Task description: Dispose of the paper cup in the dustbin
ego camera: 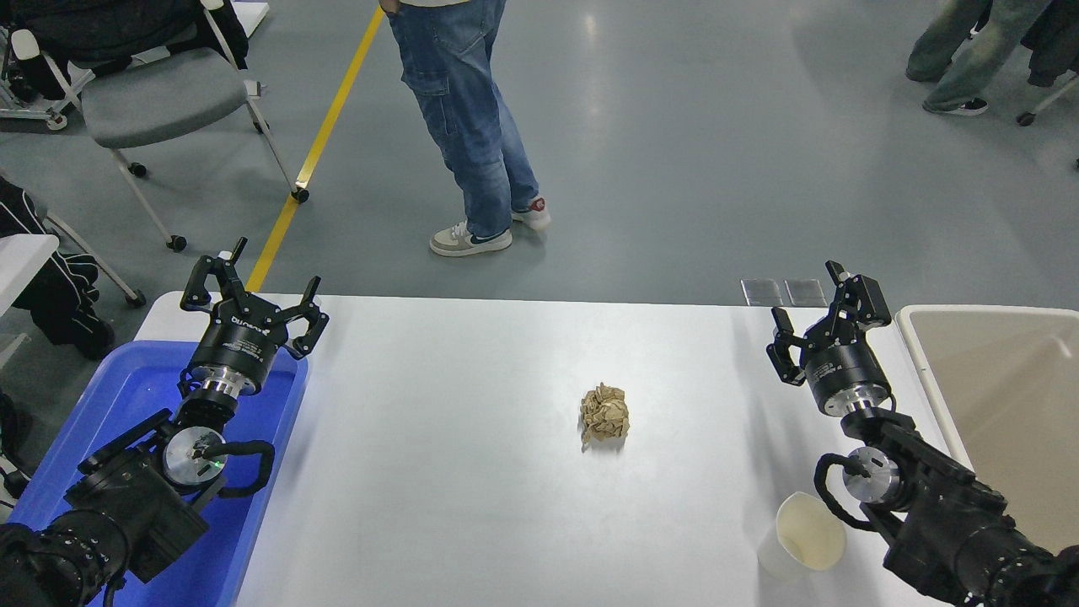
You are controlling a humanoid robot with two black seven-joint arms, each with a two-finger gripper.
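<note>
— Where are your arms?

— My left gripper (254, 297) is parked over the blue tub (126, 396), fingers spread. My right gripper (824, 314) hangs wide and empty beside the dustbin (919, 354).

— And the paper cup (802, 536)?

— Upright at the table's (455, 472) near edge, beside my right forearm. Nothing's grasped yet; I'd judge I must draw back and down to reach it.
</note>
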